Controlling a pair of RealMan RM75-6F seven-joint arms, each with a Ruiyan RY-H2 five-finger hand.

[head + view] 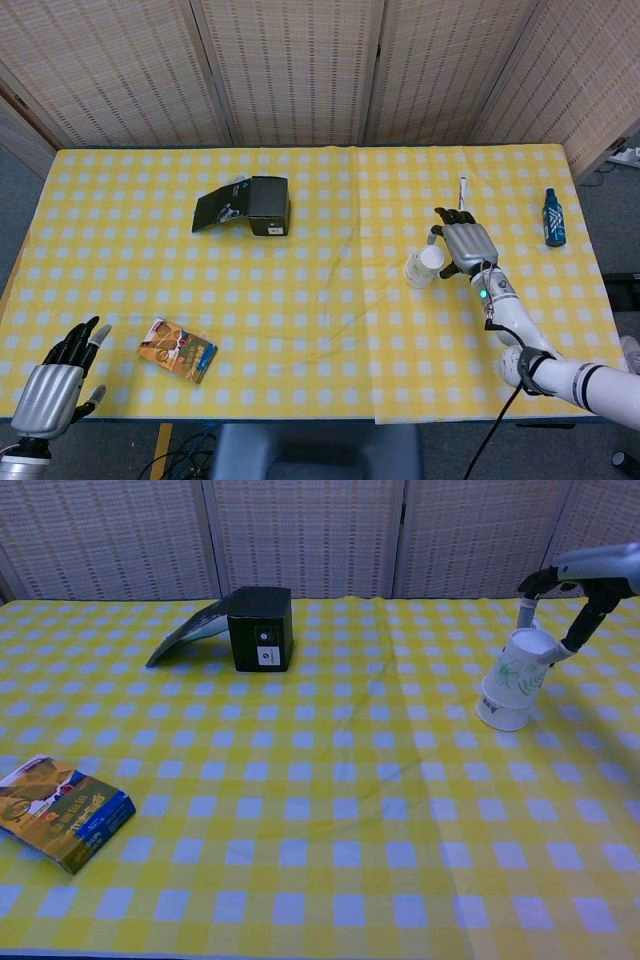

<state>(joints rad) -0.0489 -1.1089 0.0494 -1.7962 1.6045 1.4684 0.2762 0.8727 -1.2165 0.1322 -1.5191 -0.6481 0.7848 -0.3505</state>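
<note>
Chest view: right hand (585,580) pinches tilted paper cup (512,685).

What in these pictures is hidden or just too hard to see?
- Small print on the white paper cup: too small, both views.
- Right hand: chest view cuts it off at the right edge.
- White pen: the right hand covers its lower end.
- Small blue bottle label: too small, head view.

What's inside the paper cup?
The paper cup is tilted, pinched at its bottom by the right hand. The head view shows only its white bottom; the inside is hidden.
</note>
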